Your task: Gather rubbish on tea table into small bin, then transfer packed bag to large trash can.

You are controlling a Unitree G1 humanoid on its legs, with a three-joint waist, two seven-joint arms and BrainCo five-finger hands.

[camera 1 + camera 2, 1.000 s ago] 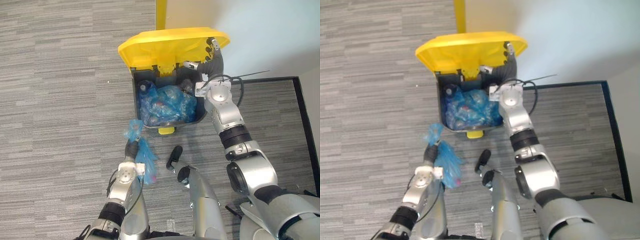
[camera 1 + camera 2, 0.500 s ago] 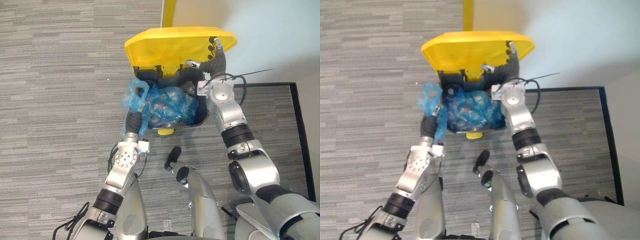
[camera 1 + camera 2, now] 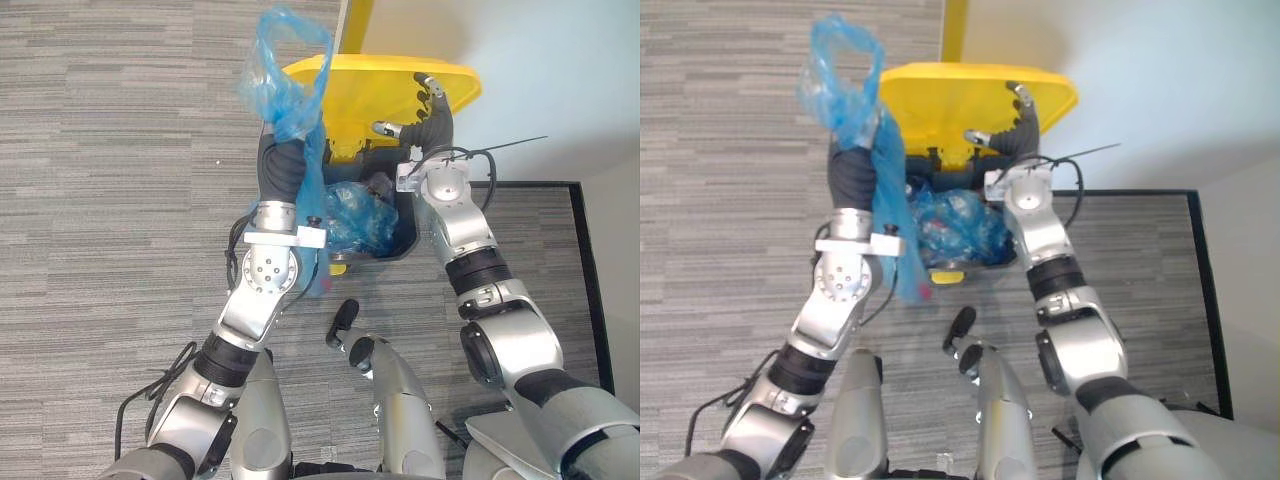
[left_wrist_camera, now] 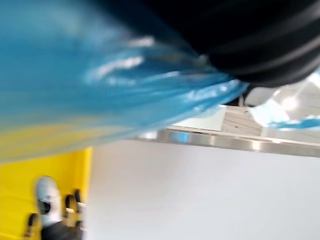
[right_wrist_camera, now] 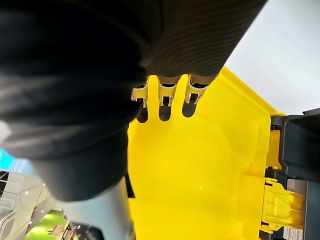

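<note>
Blue bag (image 3: pixel 291 62) held high at left hand (image 3: pixel 283 170), above near-left rim of large trash can (image 3: pixel 408 228); bag's tail draped down along forearm. Left fingers closed, gripping bag. Yellow lid (image 3: pixel 365 90) kept open by right hand (image 3: pixel 429 112), fingers straight and relaxed, pressed against lid's inner face. Other blue bags (image 3: pixel 358 208) seen inside can.

Grey striped carpet floor (image 3: pixel 100 200) spreads from 6 to 11 o'clock. A white painted wall (image 3: pixel 560 60) sits at 1 o'clock, a yellow vertical strip (image 3: pixel 356 25) at 12, and a thin black floor line (image 3: pixel 535 184) at 3.
</note>
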